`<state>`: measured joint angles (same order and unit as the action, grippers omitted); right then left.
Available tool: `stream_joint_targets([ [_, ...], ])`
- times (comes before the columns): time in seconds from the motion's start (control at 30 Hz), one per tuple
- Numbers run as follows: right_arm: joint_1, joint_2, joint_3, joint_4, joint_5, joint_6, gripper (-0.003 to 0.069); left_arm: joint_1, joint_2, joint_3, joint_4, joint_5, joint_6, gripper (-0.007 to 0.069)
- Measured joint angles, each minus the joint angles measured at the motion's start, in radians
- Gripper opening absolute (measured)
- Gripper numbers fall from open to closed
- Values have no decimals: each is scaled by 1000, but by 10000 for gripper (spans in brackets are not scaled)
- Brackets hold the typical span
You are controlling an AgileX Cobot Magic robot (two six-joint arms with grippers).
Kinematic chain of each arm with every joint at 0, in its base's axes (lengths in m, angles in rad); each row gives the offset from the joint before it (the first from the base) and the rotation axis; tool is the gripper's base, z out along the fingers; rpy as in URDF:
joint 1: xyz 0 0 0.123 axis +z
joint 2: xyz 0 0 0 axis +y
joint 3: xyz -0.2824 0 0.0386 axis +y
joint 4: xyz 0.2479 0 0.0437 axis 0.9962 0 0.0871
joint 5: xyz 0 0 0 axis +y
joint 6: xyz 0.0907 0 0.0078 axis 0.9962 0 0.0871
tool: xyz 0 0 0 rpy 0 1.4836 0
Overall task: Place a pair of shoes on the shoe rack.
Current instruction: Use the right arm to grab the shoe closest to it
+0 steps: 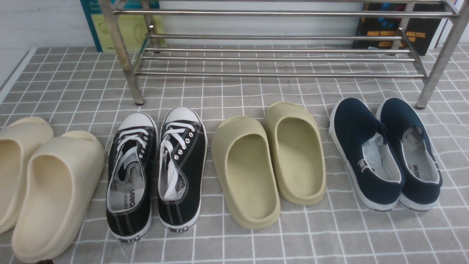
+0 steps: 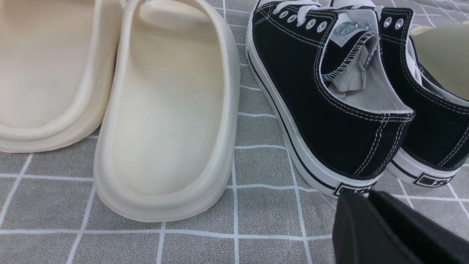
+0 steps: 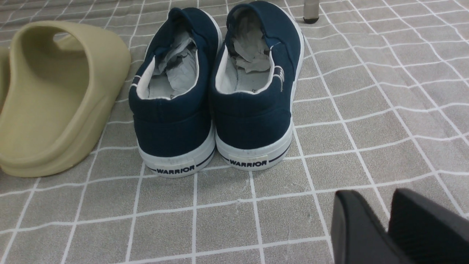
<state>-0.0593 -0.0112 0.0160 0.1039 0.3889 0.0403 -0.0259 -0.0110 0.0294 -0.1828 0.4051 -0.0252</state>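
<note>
- Nearest, the right gripper (image 3: pixel 375 194) holds nothing, its fingertips slightly parted; it had best open wider before reaching in.
- The left gripper (image 2: pixel 367 198) is empty too, its tips together; it needs opening before it could help.
- The pair of navy canvas low-top sneakers with white rubber soles (image 3: pixel 253 124) sits at the right of the front view, side by side, heels towards the robot. Approaching the heels squarely and gripping both low and evenly should keep them paired.
- The olive foam slides (image 1: pixel 253 176), mid-frame, lie close by; a straight lift should avoid nudging them.
- Farthest, the shiny stainless-steel tube rack (image 1: pixel 278 75) spans the top; the shoes must rise above its front tube and settle level.
</note>
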Motion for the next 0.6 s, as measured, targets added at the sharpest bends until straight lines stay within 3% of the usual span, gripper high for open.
stream_joint_targets([
  [0.6,0,0,-1,23,4,3,213,0,0,0,0,0,0,52],
])
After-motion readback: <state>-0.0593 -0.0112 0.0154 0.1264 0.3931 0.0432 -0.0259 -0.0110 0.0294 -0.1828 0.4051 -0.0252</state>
